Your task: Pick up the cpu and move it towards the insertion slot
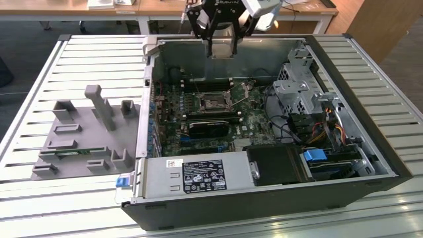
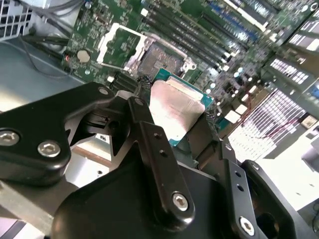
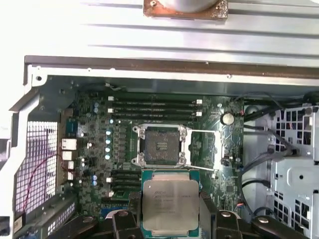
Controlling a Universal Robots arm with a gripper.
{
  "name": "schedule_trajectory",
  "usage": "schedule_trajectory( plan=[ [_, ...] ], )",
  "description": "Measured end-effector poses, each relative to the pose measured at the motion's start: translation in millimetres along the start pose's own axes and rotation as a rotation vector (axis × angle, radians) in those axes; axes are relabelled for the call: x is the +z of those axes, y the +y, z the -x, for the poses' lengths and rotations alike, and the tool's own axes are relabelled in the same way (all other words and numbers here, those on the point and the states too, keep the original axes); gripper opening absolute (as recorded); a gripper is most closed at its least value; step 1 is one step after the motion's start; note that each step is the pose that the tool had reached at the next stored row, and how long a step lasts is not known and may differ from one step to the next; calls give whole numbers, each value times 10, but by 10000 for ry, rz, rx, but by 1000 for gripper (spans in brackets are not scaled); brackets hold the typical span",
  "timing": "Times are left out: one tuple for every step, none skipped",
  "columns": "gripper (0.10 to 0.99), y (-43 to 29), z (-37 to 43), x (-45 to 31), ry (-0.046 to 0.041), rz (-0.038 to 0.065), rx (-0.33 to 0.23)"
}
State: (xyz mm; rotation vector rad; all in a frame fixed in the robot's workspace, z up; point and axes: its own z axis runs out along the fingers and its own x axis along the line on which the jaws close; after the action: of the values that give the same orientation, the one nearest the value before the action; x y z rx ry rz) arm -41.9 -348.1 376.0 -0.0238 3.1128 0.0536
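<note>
The gripper [image 1: 222, 49] hangs above the open computer case [image 1: 343, 163], over the far part of the motherboard [image 1: 198, 134]. It is clenched on the cpu [image 3: 170, 206]: in both wrist views the chip sits between the black fingers [image 2: 149, 144], its silver top facing the cameras and its green rim showing at the edges. In the second wrist view the cpu [image 2: 175, 110] is held clear of the board, tilted against it.

The slot [image 3: 159, 145] lies on the motherboard below and just beyond the chip, apart from it. Its metal frame [image 3: 207, 149] is swung open to one side, leaving the dark socket bare. In the exterior view the slot [image 1: 213, 102] sits near the middle of the board, nearer the camera than the gripper.

A grey tray [image 1: 86, 144] with upright holders rests on the slatted table [image 1: 39, 89], outside the case on the exterior view's left.
</note>
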Motion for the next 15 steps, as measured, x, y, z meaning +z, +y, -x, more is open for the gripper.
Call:
schedule_trajectory(
  plan=[
    [541,29,2,4,0,1,0],
    [541,57,5,10,-1,3,1],
    [541,84,10,14,-1,2,1],
    [541,111,16,19,0,2,1],
    [541,134,23,24,1,1,1],
    [541,156,29,29,1,2,1],
    [541,173,35,32,1,1,1],
    [541,187,39,35,1,1,1],
    [541,202,44,38,0,2,1],
    [541,218,48,42,1,2,0],
    [541,232,52,45,1,1,0],
    [541,249,58,49,0,2,-4],
    [541,262,65,51,1,2,-11],
    [541,274,73,53,2,2,-18],
    [541,285,80,55,2,2,-25]
  ],
)
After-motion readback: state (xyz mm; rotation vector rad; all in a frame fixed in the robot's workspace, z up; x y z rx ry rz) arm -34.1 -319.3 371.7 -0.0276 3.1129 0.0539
